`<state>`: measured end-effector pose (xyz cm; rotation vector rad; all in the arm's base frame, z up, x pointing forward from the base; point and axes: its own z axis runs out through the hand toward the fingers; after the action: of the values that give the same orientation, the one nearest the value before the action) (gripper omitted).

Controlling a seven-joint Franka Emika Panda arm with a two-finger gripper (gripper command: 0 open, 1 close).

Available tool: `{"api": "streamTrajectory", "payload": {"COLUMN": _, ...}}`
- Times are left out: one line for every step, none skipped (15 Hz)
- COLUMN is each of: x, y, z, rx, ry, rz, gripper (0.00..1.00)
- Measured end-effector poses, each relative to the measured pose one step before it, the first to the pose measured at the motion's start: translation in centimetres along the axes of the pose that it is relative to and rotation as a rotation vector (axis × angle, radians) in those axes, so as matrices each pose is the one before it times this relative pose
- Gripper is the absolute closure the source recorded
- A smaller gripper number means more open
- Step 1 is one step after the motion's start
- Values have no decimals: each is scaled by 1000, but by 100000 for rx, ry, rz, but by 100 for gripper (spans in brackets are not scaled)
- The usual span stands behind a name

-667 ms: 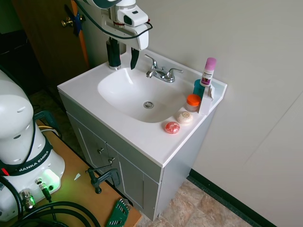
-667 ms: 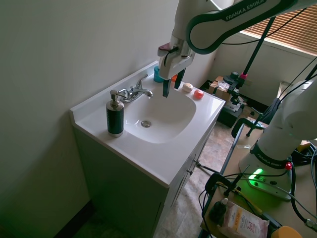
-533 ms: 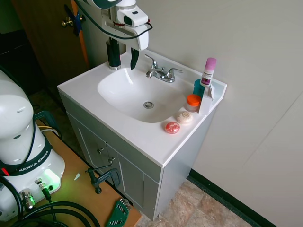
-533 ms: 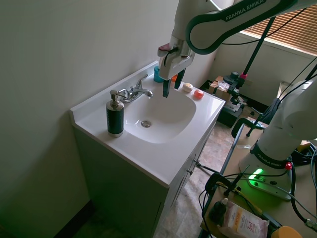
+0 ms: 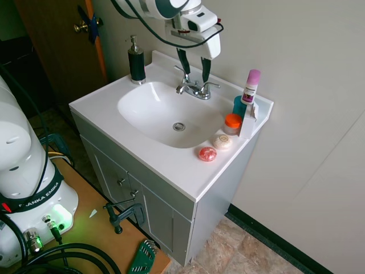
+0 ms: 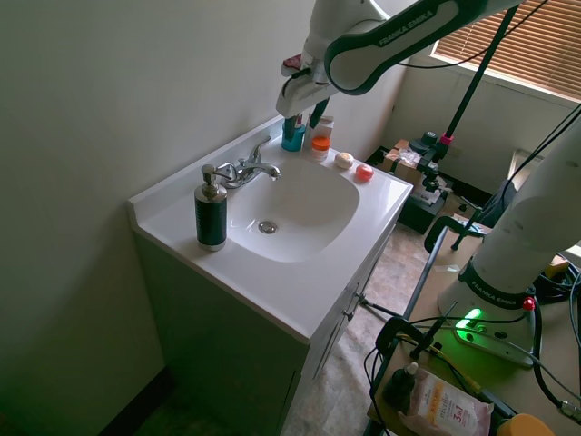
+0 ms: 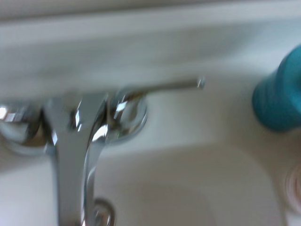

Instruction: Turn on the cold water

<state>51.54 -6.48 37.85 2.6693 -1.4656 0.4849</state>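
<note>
A white surface (image 5: 165, 165) with a sunken basin stands against a pale wall. The pincer (image 5: 194, 69) hangs open, empty, just above the cold water lever (image 5: 210, 86).

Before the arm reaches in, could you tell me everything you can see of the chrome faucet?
The chrome faucet stands at the back of the white basin, shiny metal, with a low curved spout and two short lever handles, one pointing toward the teal cup. No running water is visible. The open fingers hang just above it, not touching.
</note>
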Motion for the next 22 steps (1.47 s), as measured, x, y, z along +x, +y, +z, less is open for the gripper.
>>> {"api": "streamTrajectory", "payload": {"x": 728, "y": -1201, "z": 1045, "rx": 223, "ry": 3963, "rz": 1249, "gripper": 0}}
{"api": "streamTrajectory", "payload": {"x": 643, "y": -955, "z": 976, "rx": -95, "ry": 3861, "rz": 1182, "gripper": 0}}
{"api": "streamTrajectory", "payload": {"x": 562, "y": -720, "z": 942, "rx": -113, "ry": 3278, "rz": 1007, "gripper": 0}}
{"api": "streamTrajectory", "payload": {"x": 504, "y": -518, "z": 890, "rx": -229, "ry": 2626, "rz": 1087, "gripper": 0}}
{"api": "streamTrajectory", "payload": {"x": 460, "y": -555, "z": 823, "rx": -248, "ry": 1883, "rz": 950, "gripper": 0}}
{"api": "streamTrajectory", "payload": {"x": 244, "y": -600, "z": 717, "rx": -21, "ry": 1271, "rz": 573, "gripper": 0}}
{"api": "streamTrajectory", "payload": {"x": 109, "y": -531, "z": 747, "rx": -345, "ry": 602, "rz": 250, "gripper": 0}}
{"api": "streamTrajectory", "payload": {"x": -26, "y": -533, "z": 764, "rx": -150, "ry": 174, "rz": -59, "gripper": 0}}
{"api": "streamTrajectory", "payload": {"x": -56, "y": -460, "z": 718, "rx": -47, "ry": 208, "rz": -156, "gripper": 0}}
{"api": "streamTrajectory", "payload": {"x": -110, "y": -389, "z": 645, "rx": -209, "ry": 172, "rz": -337, "gripper": 0}}
{"api": "streamTrajectory", "payload": {"x": -115, "y": -221, "z": 585, "rx": -409, "ry": 32, "rz": -286, "gripper": 0}}
{"api": "streamTrajectory", "payload": {"x": 37, "y": -114, "z": 470, "rx": -456, "ry": 161, "rz": -52, "gripper": 0}}
{"api": "streamTrajectory", "payload": {"x": 136, "y": 61, "z": 397, "rx": -560, "ry": 138, "rz": 271, "gripper": 0}}
{"api": "streamTrajectory", "payload": {"x": 103, "y": 218, "z": 355, "rx": -619, "ry": -23, "rz": 318, "gripper": 0}}
{"api": "streamTrajectory", "payload": {"x": 80, "y": 201, "z": 236, "rx": -510, "ry": -242, "rz": 530, "gripper": 0}}
{"api": "streamTrajectory", "payload": {"x": -36, "y": 214, "z": 212, "rx": -458, "ry": -801, "rz": 652, "gripper": 0}}
{"api": "streamTrajectory", "payload": {"x": -213, "y": 339, "z": 271, "rx": -650, "ry": -1403, "rz": 337, "gripper": 0}}
{"api": "streamTrajectory", "payload": {"x": -170, "y": 394, "z": 198, "rx": -327, "ry": -1169, "rz": 392, "gripper": 0}}
{"api": "streamTrajectory", "payload": {"x": -94, "y": 417, "z": -25, "rx": -168, "ry": -1190, "rz": 355, "gripper": 0}}
{"api": "streamTrajectory", "payload": {"x": -217, "y": 551, "z": -197, "rx": -141, "ry": -1102, "rz": 198, "gripper": 0}}
{"api": "streamTrajectory", "payload": {"x": -335, "y": 558, "z": -399, "rx": -14, "ry": -1360, "rz": -37, "gripper": 0}}
{"api": "streamTrajectory", "payload": {"x": -442, "y": 599, "z": -584, "rx": 186, "ry": -1850, "rz": -521, "gripper": 0}}
